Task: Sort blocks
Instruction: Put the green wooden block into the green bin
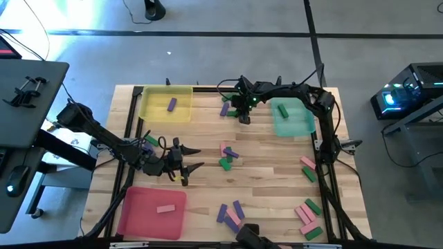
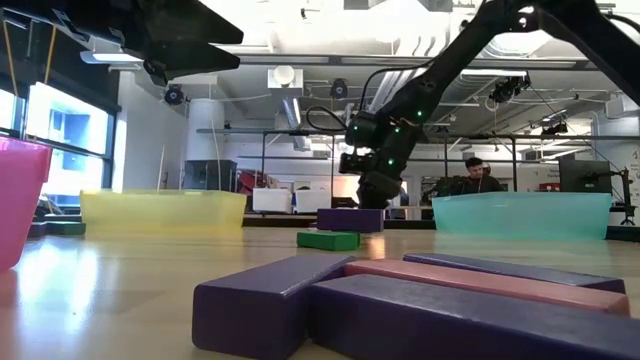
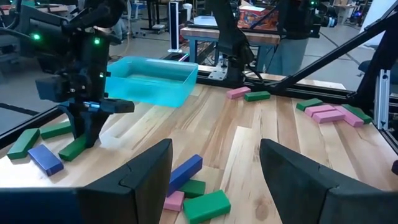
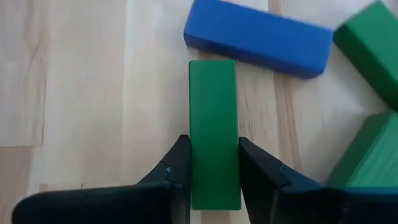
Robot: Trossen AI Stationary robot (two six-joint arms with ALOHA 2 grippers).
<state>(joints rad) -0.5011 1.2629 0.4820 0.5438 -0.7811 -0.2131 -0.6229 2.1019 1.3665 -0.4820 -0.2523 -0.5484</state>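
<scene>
My right gripper (image 1: 243, 117) stands at the table's far middle, beside the teal tray (image 1: 304, 126). It points steeply down and is shut on a green block (image 4: 214, 112) that lies on the wood. A purple block (image 4: 258, 37) lies just beyond that block's far end, and two more green blocks (image 4: 373, 50) lie beside it. My left gripper (image 1: 187, 166) hovers open at the table's left middle with nothing between its fingers. Other pink, green and purple blocks lie scattered over the middle (image 1: 227, 155) and near right (image 1: 308, 218) of the table. My right gripper pinches the green block's two long sides (image 4: 214, 162) between its two fingers, near one end of the block. The fingers come from above, slanting down, and lie across the block. The block lies flat on the table (image 3: 74, 148).
A yellow tray (image 1: 156, 111) at the far left holds a purple block (image 1: 172, 104). The teal tray holds a green block (image 1: 283, 110). A red tray (image 1: 142, 218) at the near left holds a pink block (image 1: 165, 208). A black frame (image 1: 325, 173) runs along the table's edges.
</scene>
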